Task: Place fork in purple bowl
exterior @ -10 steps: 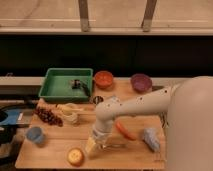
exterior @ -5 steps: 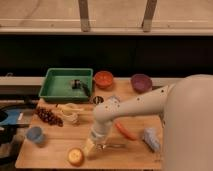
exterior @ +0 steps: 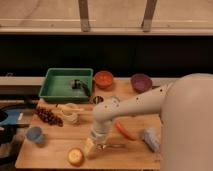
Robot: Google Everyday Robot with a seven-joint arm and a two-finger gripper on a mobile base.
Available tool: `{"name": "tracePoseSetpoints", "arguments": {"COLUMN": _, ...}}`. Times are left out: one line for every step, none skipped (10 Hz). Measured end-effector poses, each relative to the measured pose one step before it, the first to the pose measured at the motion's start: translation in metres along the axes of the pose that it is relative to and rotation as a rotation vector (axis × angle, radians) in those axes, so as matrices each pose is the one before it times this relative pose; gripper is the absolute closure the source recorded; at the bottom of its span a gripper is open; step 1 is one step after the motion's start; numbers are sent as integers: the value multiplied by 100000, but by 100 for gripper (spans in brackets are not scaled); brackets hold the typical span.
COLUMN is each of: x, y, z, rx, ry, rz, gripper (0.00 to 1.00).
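end effector low over the front of the tabletop, fork beside it

end effector: pointed down at the front middle of the tabletop, at or just above the wood. how far open it is cannot be told, nor whether it has hold of anything.

fork: thin silver piece lying flat on the tabletop, just to the right of the end effector; whether the two touch cannot be told.

arm: white, enters from the bulky white body at the right edge, runs leftward and slightly down across the tabletop, bends at a rounded joint near the middle, then drops steeply to the end effector.

purple bowl: upright at the back right of the tabletop, well apart from the fork and the end effector.

orange bowl: back middle, between the purple bowl and the green tray.

carrot: lying under the arm, just right of and behind the fork.

other items: grapes at left; blue cup at front left; round yellow fruit at the front edge, near the end effector; pale blue object at front right.
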Motion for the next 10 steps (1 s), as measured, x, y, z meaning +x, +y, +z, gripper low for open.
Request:
{"name": "tracePoseSetpoints", "arguments": {"x": 96, "y": -254, "z": 175, "rx": 1868, "ry": 1115, "rz": 2872, "gripper": 28}}
{"name": "tracePoseSetpoints", "arguments": {"x": -258, "y": 222, "z": 300, "rx": 2532, "ry": 1296, "rz": 3560, "gripper": 28}}
{"name": "tracePoseSetpoints", "arguments": {"x": 250, "y": -430, "z": -211, "rx": 437, "ry": -115, "rz": -174, "gripper": 28}}
{"name": "tracePoseSetpoints", "arguments": {"x": 288, "y": -341, "z": -102, "rx": 245, "ry": 454, "rz": 395, "gripper": 28}}
{"name": "tracePoseSetpoints", "arguments": {"x": -39, "y": 252, "z": 61, "rx": -83, "ry": 388, "rz": -784, "gripper": 28}}
{"name": "tracePoseSetpoints", "arguments": {"x": -13, "y": 66, "z": 13, "rx": -129, "ry": -4, "rz": -80, "gripper": 28}}
{"name": "tracePoseSetpoints", "arguments": {"x": 40, "y": -163, "z": -45, "rx": -30, "ry": -268, "rz": 348, "gripper": 28}}
{"name": "tracePoseSetpoints", "arguments": {"x": -45, "y": 70, "z": -20, "rx": 214, "ry": -46, "rz": -314, "gripper": 28}}
{"name": "tracePoseSetpoints", "arguments": {"x": -24, "y": 12, "z": -183, "rx": 1076, "ry": -957, "rz": 3, "gripper": 28}}
{"name": "tracePoseSetpoints", "arguments": {"x": 215, "y": -113, "z": -503, "rx": 1362, "ry": -869, "rz": 485, "gripper": 28}}
